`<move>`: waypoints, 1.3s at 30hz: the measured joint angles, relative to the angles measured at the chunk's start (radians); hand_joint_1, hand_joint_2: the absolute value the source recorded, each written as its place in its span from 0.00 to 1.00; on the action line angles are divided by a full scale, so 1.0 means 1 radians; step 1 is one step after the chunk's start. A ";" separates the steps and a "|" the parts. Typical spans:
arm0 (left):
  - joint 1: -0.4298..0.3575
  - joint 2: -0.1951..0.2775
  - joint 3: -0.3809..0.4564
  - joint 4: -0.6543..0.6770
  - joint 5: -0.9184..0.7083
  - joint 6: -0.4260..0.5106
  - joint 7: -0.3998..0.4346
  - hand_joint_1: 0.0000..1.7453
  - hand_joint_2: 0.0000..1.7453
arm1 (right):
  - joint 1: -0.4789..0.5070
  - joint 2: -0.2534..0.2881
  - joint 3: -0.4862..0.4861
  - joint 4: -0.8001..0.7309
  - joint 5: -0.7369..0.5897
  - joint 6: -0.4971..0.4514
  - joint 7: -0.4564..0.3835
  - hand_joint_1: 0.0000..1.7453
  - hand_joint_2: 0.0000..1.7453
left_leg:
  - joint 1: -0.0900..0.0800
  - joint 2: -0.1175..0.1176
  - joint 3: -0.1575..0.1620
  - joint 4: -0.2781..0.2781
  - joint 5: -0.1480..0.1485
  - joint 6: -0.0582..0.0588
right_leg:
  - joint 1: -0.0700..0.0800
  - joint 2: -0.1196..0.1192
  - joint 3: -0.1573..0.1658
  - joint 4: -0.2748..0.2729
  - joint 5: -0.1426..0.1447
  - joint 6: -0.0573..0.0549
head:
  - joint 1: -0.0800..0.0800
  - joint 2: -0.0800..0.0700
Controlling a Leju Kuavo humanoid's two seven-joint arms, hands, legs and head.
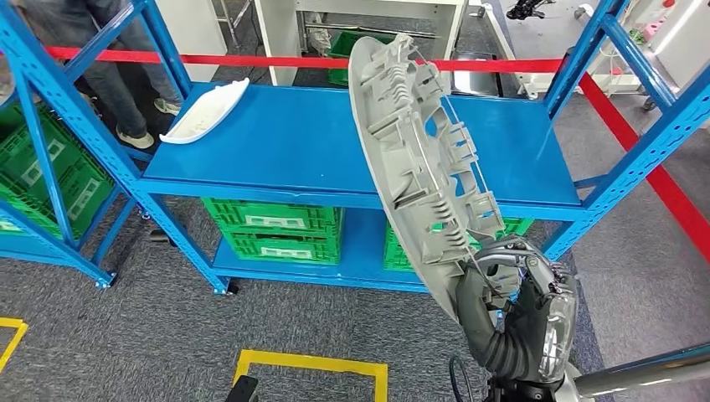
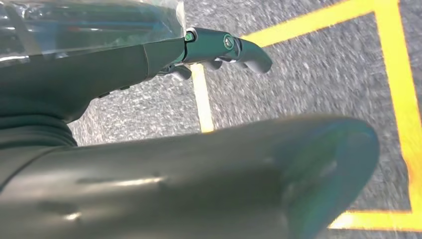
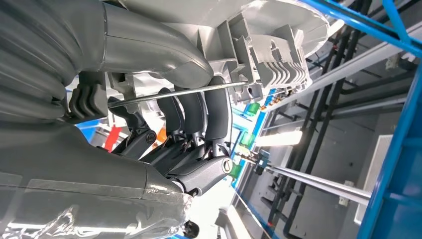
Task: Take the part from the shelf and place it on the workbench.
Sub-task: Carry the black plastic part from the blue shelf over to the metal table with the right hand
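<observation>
Standing at the far left of the head view, green crates (image 1: pixel 38 180) sit inside a neighbouring blue rack, and behind it a person's legs and shoes (image 1: pixel 126 100) show on the grey floor. Next along, a white curved part (image 1: pixel 205 111) lies on the left end of the blue shelf (image 1: pixel 301 142), near its back corner and well apart from everything else on that level. Below the shelf top, 2 stacked green bins (image 1: pixel 275 230) rest on the lower level. A red tape line (image 1: pixel 276 60) is strung above the floor behind the shelf, and yellow tape (image 1: pixel 314 368) marks a square on the grey carpet in front.

The left hand (image 2: pixel 226 47) hangs over the carpet and yellow tape in the left wrist view; its thick thumb lies straight out and the darker fingers (image 2: pixel 251 52) extend with nothing between them, so it is released.

Right of centre, the large grey part (image 1: pixel 414 159) stands nearly upright and tilted, raised clear of the shelf surface, its ribbed inner side facing the camera. The right hand (image 1: pixel 502 280) grasps its lower end. In the right wrist view the thumb (image 3: pixel 159 50) presses 1 face of the part (image 3: pixel 268 45) while the dark fingers (image 3: pixel 191 112) wrap around its edge. The forearm (image 1: pixel 645 377) comes in from the bottom edge.
</observation>
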 joint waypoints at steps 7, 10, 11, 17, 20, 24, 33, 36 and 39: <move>0.000 -0.002 0.000 0.000 0.000 0.001 0.003 0.00 1.00 | 0.004 -0.002 -0.004 0.000 0.003 0.000 0.002 1.00 1.00 | -0.010 -0.001 -0.109 0.041 0.058 -0.006 | 0.008 -0.001 0.171 -0.063 0.013 -0.017 | 0.008 0.000; 0.001 -0.002 0.000 0.000 0.002 0.003 0.004 0.00 1.00 | 0.007 -0.002 -0.011 0.000 0.004 0.000 0.002 1.00 1.00 | -0.009 -0.001 -0.128 0.049 0.082 -0.022 | 0.016 -0.002 0.223 -0.162 -0.005 -0.032 | 0.009 0.000; 0.001 -0.001 0.000 0.000 0.002 0.004 0.004 0.00 1.00 | 0.008 -0.002 -0.013 0.000 0.005 0.000 0.003 1.00 1.00 | -0.007 -0.002 -0.132 0.050 0.085 -0.028 | 0.015 -0.002 0.215 -0.162 0.004 -0.038 | 0.010 0.000; 0.005 0.000 0.000 0.000 0.003 0.007 0.004 0.00 1.00 | 0.012 -0.001 -0.019 0.000 0.005 0.000 0.003 1.00 1.00 | 0.002 -0.005 -0.181 0.208 -0.089 -0.057 | 0.006 -0.006 0.169 -0.165 0.051 -0.061 | 0.000 0.000; 0.004 0.000 0.000 0.000 0.003 0.007 0.004 0.00 1.00 | 0.013 -0.001 -0.020 0.000 0.005 0.000 0.003 1.00 1.00 | 0.004 -0.004 -0.191 0.270 -0.114 -0.061 | 0.007 -0.007 0.156 -0.163 0.061 -0.061 | -0.001 0.000; -0.001 0.001 0.000 0.000 0.003 0.007 0.003 0.00 1.00 | 0.018 -0.001 -0.023 0.000 0.005 0.000 0.003 1.00 1.00 | 0.007 -0.008 0.030 0.070 -0.051 -0.053 | 0.005 -0.006 0.060 -0.132 0.120 -0.037 | -0.011 0.000; 0.000 -0.001 0.000 0.000 0.000 0.018 0.006 0.00 1.00 | 0.023 -0.006 -0.041 0.000 -0.003 0.000 0.015 1.00 1.00 | -0.004 0.000 -0.026 0.006 0.015 0.003 | 0.001 -0.005 -0.011 0.091 -0.051 0.003 | 0.008 0.000; -0.001 -0.004 -0.001 0.000 0.000 0.023 0.013 0.00 1.00 | 0.024 -0.010 -0.051 0.000 -0.010 0.000 0.020 1.00 1.00 | -0.010 0.000 -0.078 0.020 0.045 0.003 | 0.004 -0.005 0.042 0.114 -0.006 -0.004 | 0.011 0.000; -0.004 -0.010 -0.001 -0.003 0.000 0.034 0.018 0.00 1.00 | 0.021 -0.011 -0.063 0.000 -0.019 0.000 0.021 1.00 1.00 | -0.015 -0.002 -0.118 0.039 0.068 -0.004 | 0.013 -0.005 0.199 -0.094 0.006 -0.026 | 0.012 0.000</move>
